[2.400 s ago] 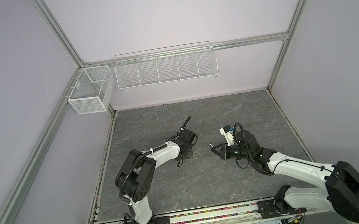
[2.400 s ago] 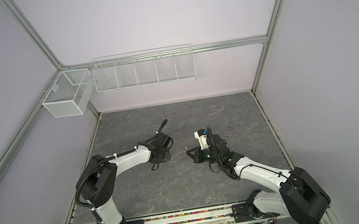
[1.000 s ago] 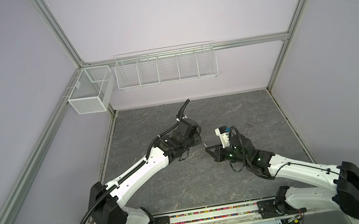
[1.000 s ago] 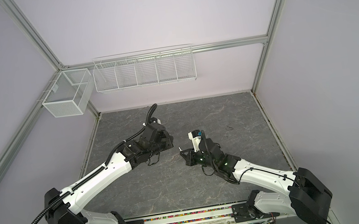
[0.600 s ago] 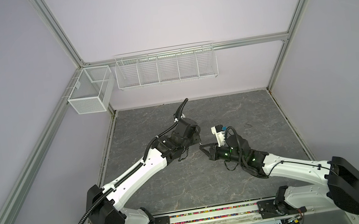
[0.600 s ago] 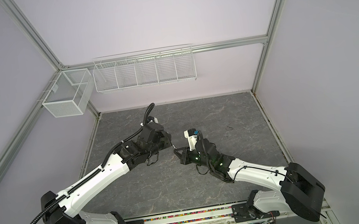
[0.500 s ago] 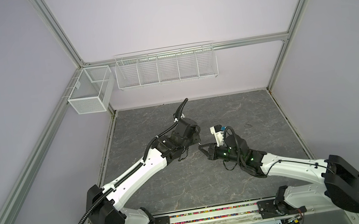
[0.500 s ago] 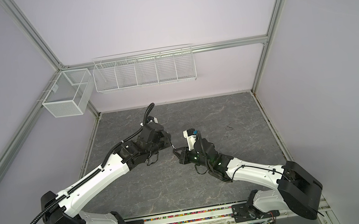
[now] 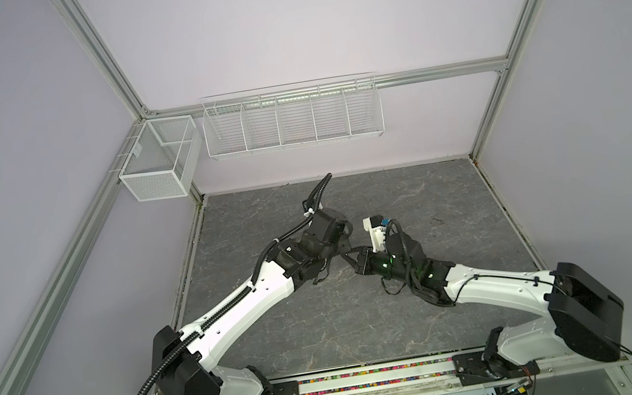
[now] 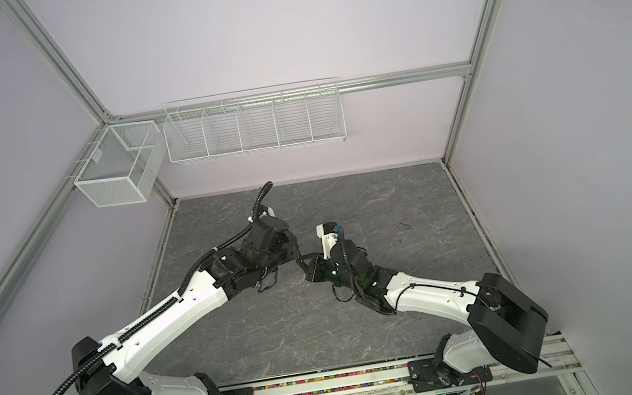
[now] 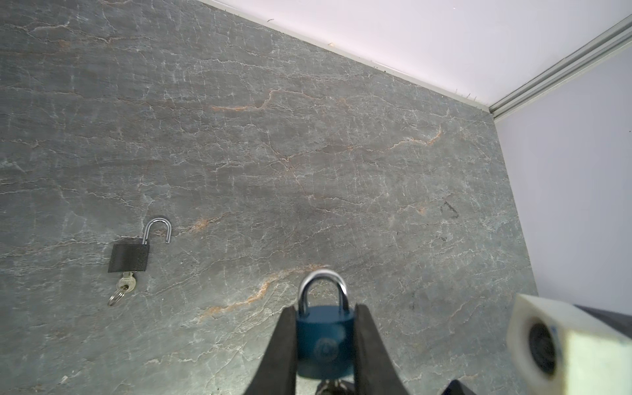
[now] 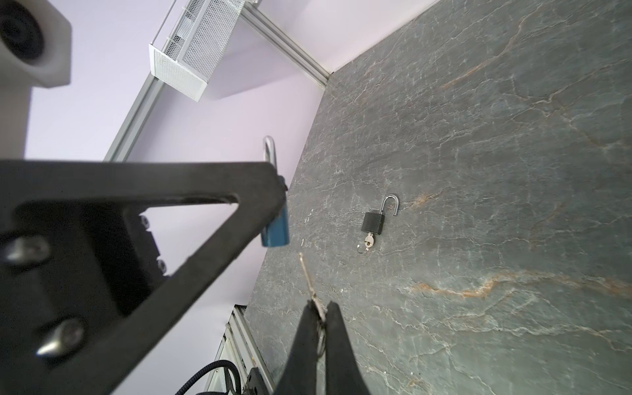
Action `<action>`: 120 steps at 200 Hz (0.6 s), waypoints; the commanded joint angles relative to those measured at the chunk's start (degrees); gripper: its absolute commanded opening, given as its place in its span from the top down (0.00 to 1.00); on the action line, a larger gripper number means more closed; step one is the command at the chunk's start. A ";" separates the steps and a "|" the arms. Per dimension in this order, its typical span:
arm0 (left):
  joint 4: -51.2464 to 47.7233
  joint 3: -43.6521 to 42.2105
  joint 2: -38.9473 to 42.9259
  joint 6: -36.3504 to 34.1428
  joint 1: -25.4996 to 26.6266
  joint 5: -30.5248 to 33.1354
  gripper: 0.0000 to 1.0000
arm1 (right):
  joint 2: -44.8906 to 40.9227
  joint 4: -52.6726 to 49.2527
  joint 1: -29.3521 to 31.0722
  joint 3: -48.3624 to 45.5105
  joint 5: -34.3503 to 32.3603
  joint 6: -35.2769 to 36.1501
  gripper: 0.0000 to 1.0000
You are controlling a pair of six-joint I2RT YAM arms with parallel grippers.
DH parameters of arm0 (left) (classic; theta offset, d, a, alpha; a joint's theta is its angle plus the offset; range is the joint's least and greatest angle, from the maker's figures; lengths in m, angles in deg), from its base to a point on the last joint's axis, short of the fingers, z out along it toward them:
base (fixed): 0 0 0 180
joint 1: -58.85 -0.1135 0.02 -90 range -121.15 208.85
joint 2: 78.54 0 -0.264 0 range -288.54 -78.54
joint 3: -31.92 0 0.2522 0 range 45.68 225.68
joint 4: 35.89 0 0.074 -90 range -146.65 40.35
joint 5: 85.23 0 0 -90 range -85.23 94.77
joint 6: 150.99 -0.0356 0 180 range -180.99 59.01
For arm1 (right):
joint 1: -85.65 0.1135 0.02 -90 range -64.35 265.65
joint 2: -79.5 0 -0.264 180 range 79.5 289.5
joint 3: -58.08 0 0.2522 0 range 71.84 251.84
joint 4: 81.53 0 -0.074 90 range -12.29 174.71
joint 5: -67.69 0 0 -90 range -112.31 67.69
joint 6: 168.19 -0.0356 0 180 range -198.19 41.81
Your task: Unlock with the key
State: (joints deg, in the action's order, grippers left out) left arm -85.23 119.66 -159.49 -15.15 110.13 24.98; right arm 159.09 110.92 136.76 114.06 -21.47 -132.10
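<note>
Left tool (image 11: 325, 307) clamps the blue padlock (image 11: 325, 345); right tool (image 12: 321, 306) pinches the key (image 12: 305, 272), which needs squaring beneath it before pushing in.

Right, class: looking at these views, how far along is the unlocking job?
Done: the black padlock lies on the table, shackle open, its key in the keyhole. In hand: the left pincer grips the blue padlock, shackle shut, and the right pincer pinches a second key, its tip close to that lock, apparently not inserted. Left: insert, turn, open the shackle.
</note>
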 commanded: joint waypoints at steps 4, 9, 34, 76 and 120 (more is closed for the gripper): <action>-1.32 2.64 -0.76 0.39 0.31 1.85 1.00 | 1.08 3.41 0.50 1.54 -0.92 -3.28 0.94; -1.42 2.66 -0.87 0.39 0.32 1.93 1.00 | 1.37 3.72 0.48 1.63 -0.85 -3.45 0.94; -1.68 2.53 -0.90 0.19 0.37 2.29 1.00 | 2.13 4.21 0.54 2.18 -0.50 -3.88 0.94; -2.66 2.66 -0.98 -0.31 0.36 3.10 1.00 | 1.94 3.62 0.55 2.84 0.03 -3.70 0.94; -2.07 2.42 -0.87 -0.55 0.34 2.56 1.00 | 2.37 2.96 0.23 3.69 0.21 -3.61 0.94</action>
State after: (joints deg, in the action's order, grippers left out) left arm -86.47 120.14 -159.77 -15.23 110.24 26.58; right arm 160.97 112.83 136.85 115.57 -21.42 -133.94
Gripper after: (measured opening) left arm 0.215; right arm 0.068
